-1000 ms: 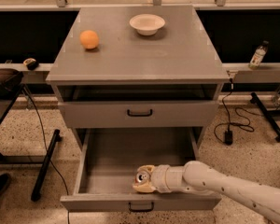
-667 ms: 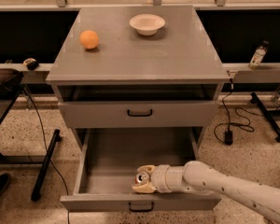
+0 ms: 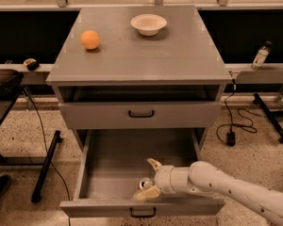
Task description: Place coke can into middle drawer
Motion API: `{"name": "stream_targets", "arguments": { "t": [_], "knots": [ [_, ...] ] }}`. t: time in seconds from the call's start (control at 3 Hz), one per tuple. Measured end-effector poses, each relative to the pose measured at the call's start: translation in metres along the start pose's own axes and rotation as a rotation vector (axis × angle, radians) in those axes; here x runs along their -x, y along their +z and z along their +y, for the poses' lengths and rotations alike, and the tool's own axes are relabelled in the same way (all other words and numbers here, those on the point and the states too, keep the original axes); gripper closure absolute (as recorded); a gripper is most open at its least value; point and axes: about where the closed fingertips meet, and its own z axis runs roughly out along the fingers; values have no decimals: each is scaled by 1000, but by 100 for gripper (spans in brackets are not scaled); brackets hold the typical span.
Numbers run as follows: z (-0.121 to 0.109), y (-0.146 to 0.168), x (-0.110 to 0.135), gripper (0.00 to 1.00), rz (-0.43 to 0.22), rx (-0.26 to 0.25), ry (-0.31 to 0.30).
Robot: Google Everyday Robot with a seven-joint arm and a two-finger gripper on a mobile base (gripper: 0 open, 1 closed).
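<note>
The coke can (image 3: 143, 184) stands in the open middle drawer (image 3: 113, 164), near its front edge. Only its silver top and a little dark red show. My gripper (image 3: 150, 178) reaches into the drawer from the right on a white arm. Its fingers (image 3: 153, 163) are spread to either side of the can, the near one close against it and the far one apart from it. The gripper looks open around the can.
An orange ball (image 3: 90, 39) and a white bowl (image 3: 148, 24) sit on the grey cabinet top (image 3: 141, 55). The upper drawer front with a black handle (image 3: 141, 113) is closed. A bottle (image 3: 260, 55) stands on the right ledge. Cables and stand legs lie on the floor on both sides.
</note>
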Motion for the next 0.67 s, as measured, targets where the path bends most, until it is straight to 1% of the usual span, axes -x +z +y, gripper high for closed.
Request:
{"name": "stream_targets", "arguments": {
  "t": [0.33,0.67],
  "knots": [
    [9,-33,30,0,-70,19,-47],
    [20,-80,51,0,-82,20,-67]
  ]
}}
